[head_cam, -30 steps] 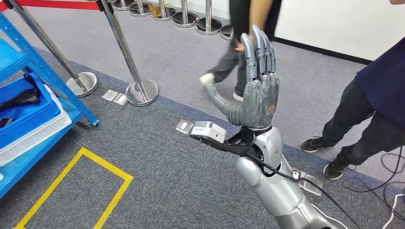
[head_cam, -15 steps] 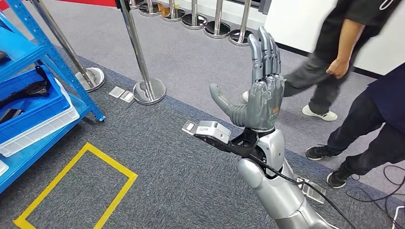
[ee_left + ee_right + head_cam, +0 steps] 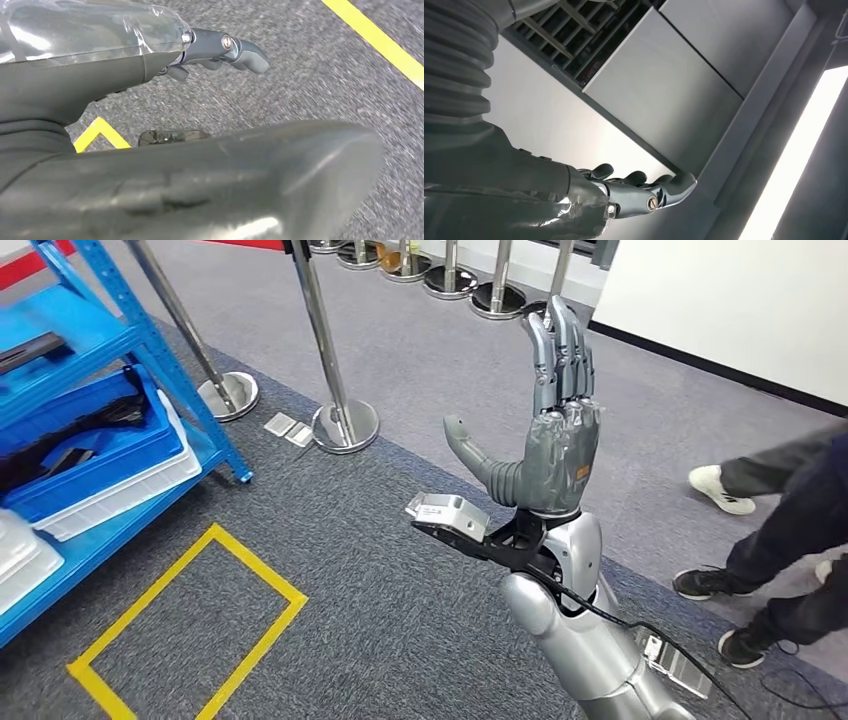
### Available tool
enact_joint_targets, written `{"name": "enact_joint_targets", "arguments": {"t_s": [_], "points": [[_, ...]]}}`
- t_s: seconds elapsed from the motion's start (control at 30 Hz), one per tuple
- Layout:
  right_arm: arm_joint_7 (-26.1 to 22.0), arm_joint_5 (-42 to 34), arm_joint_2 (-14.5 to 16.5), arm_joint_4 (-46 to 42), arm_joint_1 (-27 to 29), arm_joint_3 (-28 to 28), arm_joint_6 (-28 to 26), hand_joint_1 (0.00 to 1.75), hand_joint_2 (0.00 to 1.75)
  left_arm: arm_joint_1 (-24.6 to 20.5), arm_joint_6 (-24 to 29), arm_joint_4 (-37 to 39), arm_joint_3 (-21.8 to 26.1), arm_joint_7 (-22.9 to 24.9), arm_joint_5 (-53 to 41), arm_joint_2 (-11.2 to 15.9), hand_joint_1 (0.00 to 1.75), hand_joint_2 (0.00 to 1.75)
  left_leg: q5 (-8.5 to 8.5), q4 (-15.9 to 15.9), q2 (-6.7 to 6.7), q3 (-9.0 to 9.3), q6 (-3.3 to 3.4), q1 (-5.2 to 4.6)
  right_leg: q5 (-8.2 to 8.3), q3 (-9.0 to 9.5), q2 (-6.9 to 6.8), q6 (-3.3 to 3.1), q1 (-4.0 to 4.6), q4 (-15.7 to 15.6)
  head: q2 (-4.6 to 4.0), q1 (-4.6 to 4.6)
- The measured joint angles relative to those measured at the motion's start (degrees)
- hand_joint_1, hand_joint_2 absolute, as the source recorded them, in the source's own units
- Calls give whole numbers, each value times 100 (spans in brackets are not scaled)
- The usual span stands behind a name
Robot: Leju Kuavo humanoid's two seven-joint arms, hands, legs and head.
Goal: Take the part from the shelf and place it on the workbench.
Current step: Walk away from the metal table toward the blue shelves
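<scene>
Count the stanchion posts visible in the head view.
7: one beside the blue shelf, one ahead of the right hand, five along the far wall; more may be cropped.

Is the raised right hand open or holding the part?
Open. In the head view the right hand stands upright, fingers straight and together, thumb out to the side, nothing in it. The right wrist view also shows it empty.

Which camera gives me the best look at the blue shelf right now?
Head view: the blue shelf stands at the left with its blue bin in sight. Left wrist view looks at carpet and yellow floor tape; right wrist view looks up at the ceiling. Neither shows the shelf.
</scene>
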Motion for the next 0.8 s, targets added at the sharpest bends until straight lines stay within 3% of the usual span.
{"name": "enact_joint_targets", "arguments": {"t_s": [0.03,0.07,0.1,0.17,0.23,0.3,0.37,0.43,0.5,0.53,0.57,0.63,0.67,0.73,0.8], "points": [[0,-2,-1,0,1,0,0,0,175,8,1,1,0,0,2,0,0,0,74,-10,13,-5,-4,8,-10,8,-52,2,-2,1,0,-1],[0,-4,-1,-1,0,0,0,0,175,12,3,1,0,0,5,0,0,0,244,-248,41,105,-1,14,-23,25,-103,10,-5,1,0,-2],[0,-5,-1,-4,0,0,0,0,175,13,7,1,0,-1,8,0,0,0,458,-650,118,298,11,14,-41,50,-150,24,-5,1,0,-2],[2,2,-1,-14,-3,0,0,0,175,7,14,1,0,-4,13,0,0,0,718,-1344,325,625,57,-27,-77,88,-231,71,15,3,0,-2],[12,14,-1,-19,-1,0,0,0,175,10,16,1,0,-6,16,0,0,0,730,-1541,391,689,114,-78,-97,109,-306,124,37,-3,0,2],[25,20,-1,-22,1,0,0,0,175,20,20,1,0,-7,18,0,0,0,747,-1583,295,696,181,-78,-126,146,-349,186,27,-8,0,9],[33,24,-1,-30,1,-4,-1,0,175,11,25,2,0,-10,20,0,0,0,777,-1644,207,736,267,-54,-309,76,-175,225,9,231,0,17],[37,26,-1,-34,23,-13,-1,0,175,-2,27,3,0,-13,21,-1,0,0,788,-1666,108,751,327,-46,-661,-245,70,228,5,912,0,37],[37,21,-1,-35,69,-30,0,0,175,1,25,3,0,-13,21,-4,0,0,783,-1657,-17,752,346,-54,-854,-588,152,232,12,1551,0,50],[36,16,-2,-35,86,-40,-1,0,175,5,24,3,0,-13,23,-5,0,0,780,-1649,-87,754,348,-57,-784,-641,164,229,13,1599,0,52],[33,11,-3,-36,95,-48,-1,0,175,6,24,3,0,-13,25,-6,0,0,775,-1636,-161,757,343,-56,-607,-585,178,221,11,1416,0,57],[24,3,-5,-37,97,-55,-2,0,175,4,23,3,0,-13,30,-7,0,0,748,-1590,-296,748,311,-54,-182,-286,343,207,-11,667,0,69],[19,3,-4,-39,98,-57,-1,0,175,2,22,3,0,-12,31,-7,0,0,731,-1549,-358,721,287,-55,-60,-167,456,204,-25,355,0,72],[9,4,-6,-44,105,-65,-1,0,175,5,19,3,0,-11,27,-7,0,0,723,-1503,-463,657,223,-45,-31,-91,589,194,-23,123,0,71],[-6,2,-8,-46,109,-74,0,0,175,13,16,6,0,-8,15,-3,0,0,727,-1501,-538,634,155,-20,-14,-79,485,145,-10,88,0,72]]}}
